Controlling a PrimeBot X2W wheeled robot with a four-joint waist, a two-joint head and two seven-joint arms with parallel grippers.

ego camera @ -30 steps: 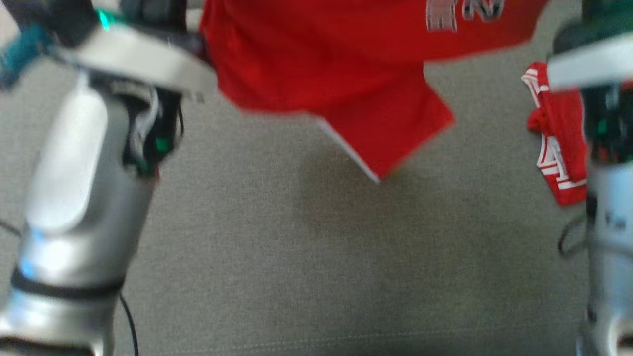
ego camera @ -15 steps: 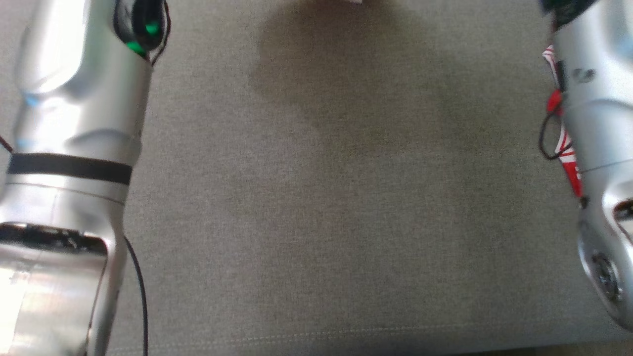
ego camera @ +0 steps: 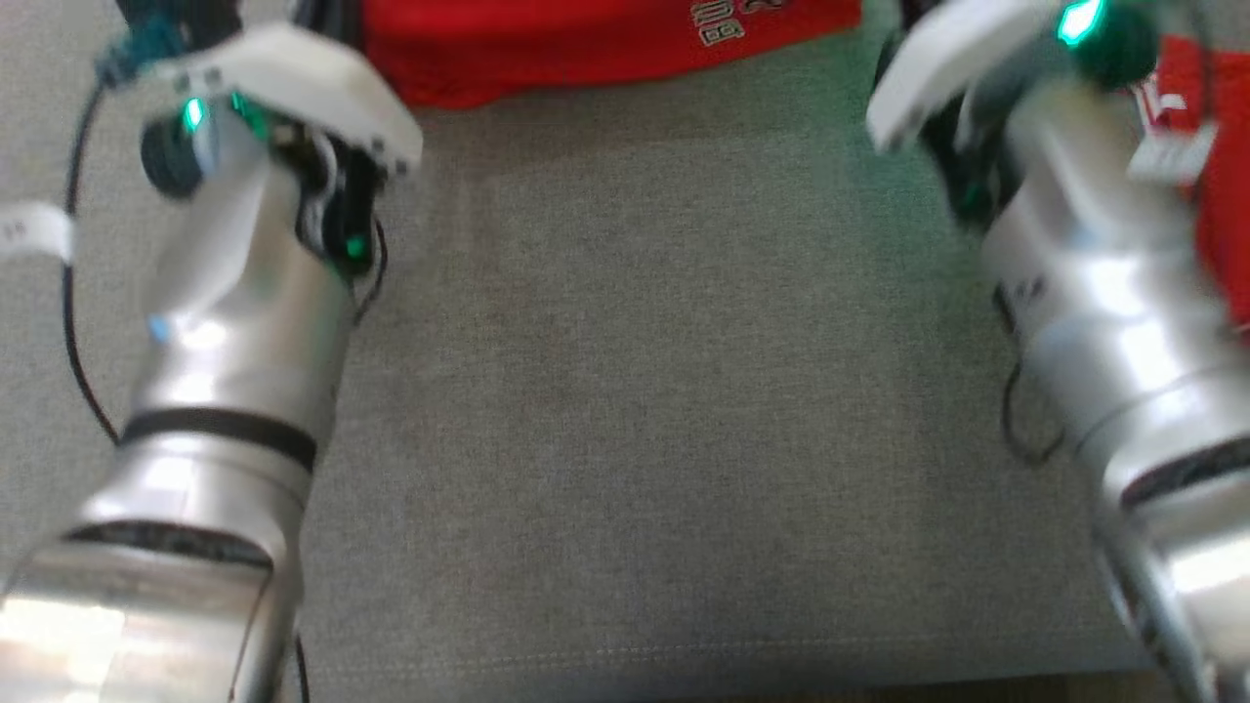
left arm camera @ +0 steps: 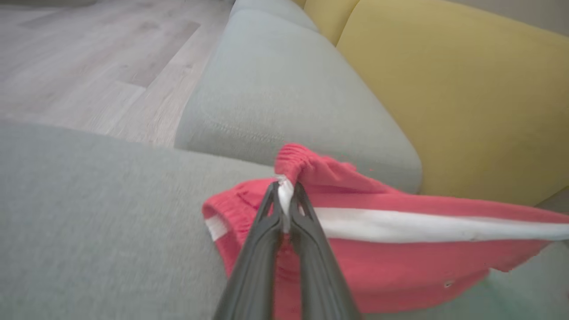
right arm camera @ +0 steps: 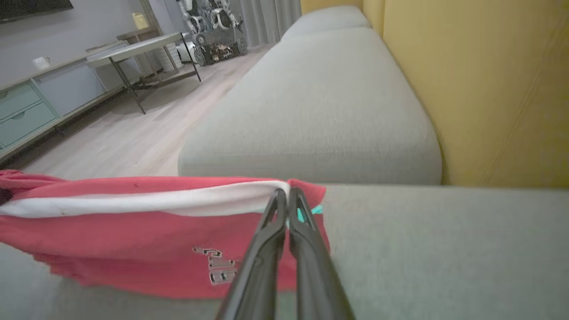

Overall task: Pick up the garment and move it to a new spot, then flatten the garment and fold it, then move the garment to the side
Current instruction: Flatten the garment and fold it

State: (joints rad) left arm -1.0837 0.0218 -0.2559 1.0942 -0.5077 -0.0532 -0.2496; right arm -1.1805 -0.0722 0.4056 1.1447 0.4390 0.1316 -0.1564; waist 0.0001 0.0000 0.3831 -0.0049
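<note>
My left gripper (left arm camera: 285, 190) is clamped on a gathered elastic corner of the red garment (left arm camera: 391, 262). My right gripper (right arm camera: 285, 194) is pinched shut on the white-striped edge at the other end. The garment hangs stretched between them, just above the grey cushion (ego camera: 635, 410). I judge it light, soft and floppy. Thin cloth may slip, so the thick hem is the best hold.

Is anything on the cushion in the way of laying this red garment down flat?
Nothing visible does: the grey cushion below the red garment, pinched by the left gripper and right gripper, looks bare. Another red cloth lies off to the right, beside the right arm.
</note>
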